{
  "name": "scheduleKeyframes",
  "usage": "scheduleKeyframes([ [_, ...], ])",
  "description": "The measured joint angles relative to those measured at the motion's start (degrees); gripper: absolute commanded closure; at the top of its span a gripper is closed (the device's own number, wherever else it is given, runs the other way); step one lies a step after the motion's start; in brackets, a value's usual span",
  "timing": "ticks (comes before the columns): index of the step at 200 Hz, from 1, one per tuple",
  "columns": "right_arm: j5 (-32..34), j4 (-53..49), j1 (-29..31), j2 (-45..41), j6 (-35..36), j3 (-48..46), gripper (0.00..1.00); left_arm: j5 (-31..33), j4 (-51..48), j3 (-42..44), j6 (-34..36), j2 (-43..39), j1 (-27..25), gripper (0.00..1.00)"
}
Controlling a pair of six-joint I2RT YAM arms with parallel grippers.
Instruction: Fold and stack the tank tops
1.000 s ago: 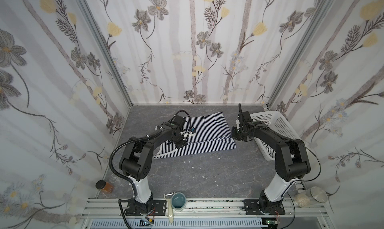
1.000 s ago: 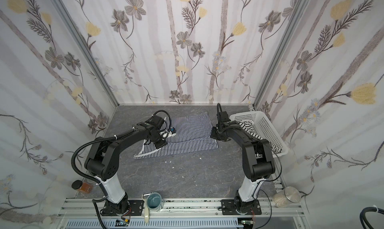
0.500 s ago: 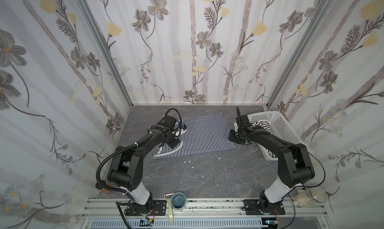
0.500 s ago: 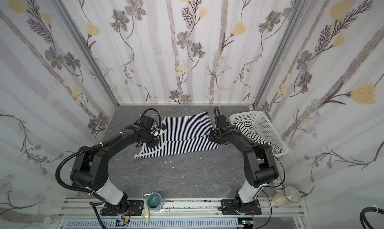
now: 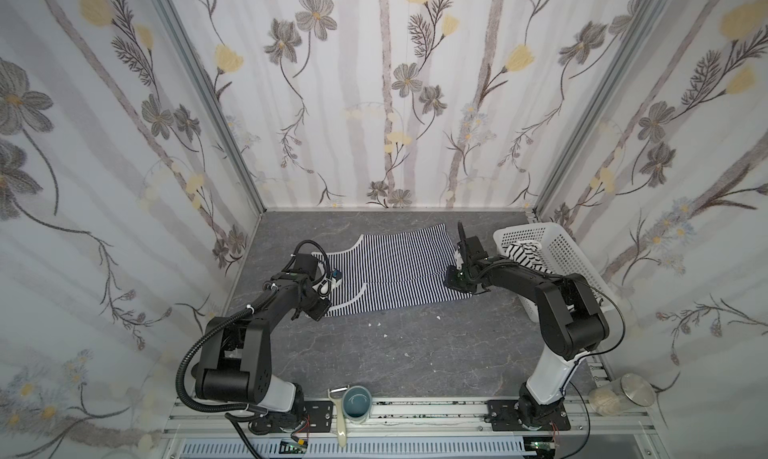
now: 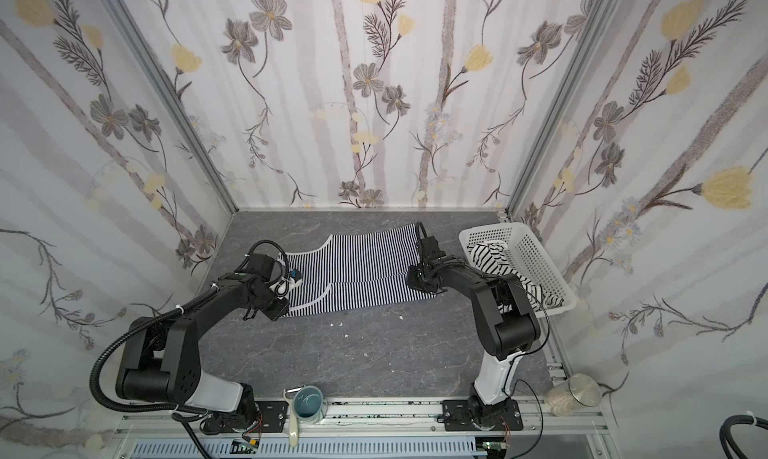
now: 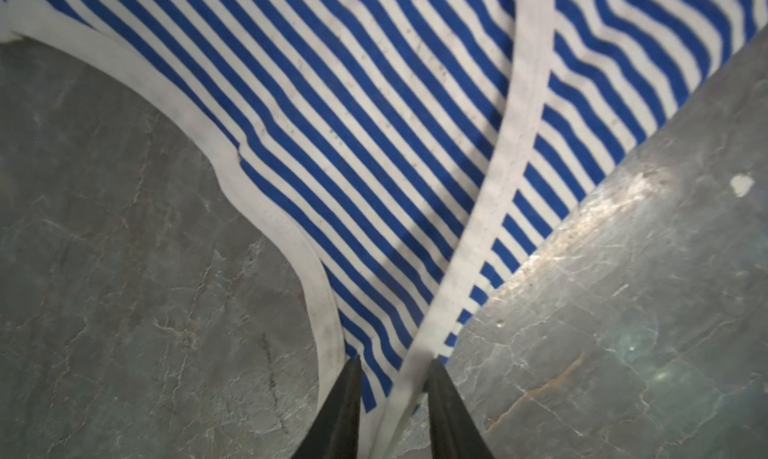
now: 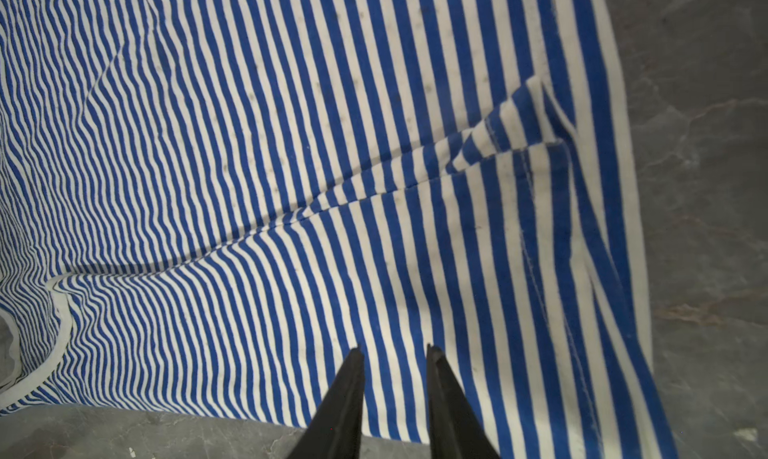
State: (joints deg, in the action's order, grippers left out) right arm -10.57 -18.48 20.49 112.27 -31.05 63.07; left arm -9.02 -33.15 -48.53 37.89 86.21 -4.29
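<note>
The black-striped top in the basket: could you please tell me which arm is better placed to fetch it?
Right, probably. The right gripper is open over the hem of the navy-striped top, right beside the basket holding the black-striped top; the left gripper is at the far strap end.

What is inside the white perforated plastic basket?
A crumpled white knit tank top with wide black stripes lies inside the white perforated plastic basket. The basket floor beneath it is covered, so anything underneath cannot be seen.

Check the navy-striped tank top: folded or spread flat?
Partly folded: the navy-striped tank top lies on the table with its near side laid over the middle, the flap's edge visible in both top views.
</note>
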Motion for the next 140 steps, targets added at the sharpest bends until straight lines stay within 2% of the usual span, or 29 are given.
scheduleKeyframes([
  [25,0.0,0.6,0.0,0.4,0.0,-0.3,0.72,-0.1,0.8,-0.9,1.4,2.9,3.6,0.70],
  [67,0.1,1.0,0.1,1.2,-0.4,-0.5,0.72,-0.2,3.5,-1.9,2.8,5.4,6.5,0.69],
  [140,1.8,2.5,0.3,1.6,-0.4,-2.1,0.71,-1.1,9.0,2.0,3.3,5.1,8.0,0.69],
])
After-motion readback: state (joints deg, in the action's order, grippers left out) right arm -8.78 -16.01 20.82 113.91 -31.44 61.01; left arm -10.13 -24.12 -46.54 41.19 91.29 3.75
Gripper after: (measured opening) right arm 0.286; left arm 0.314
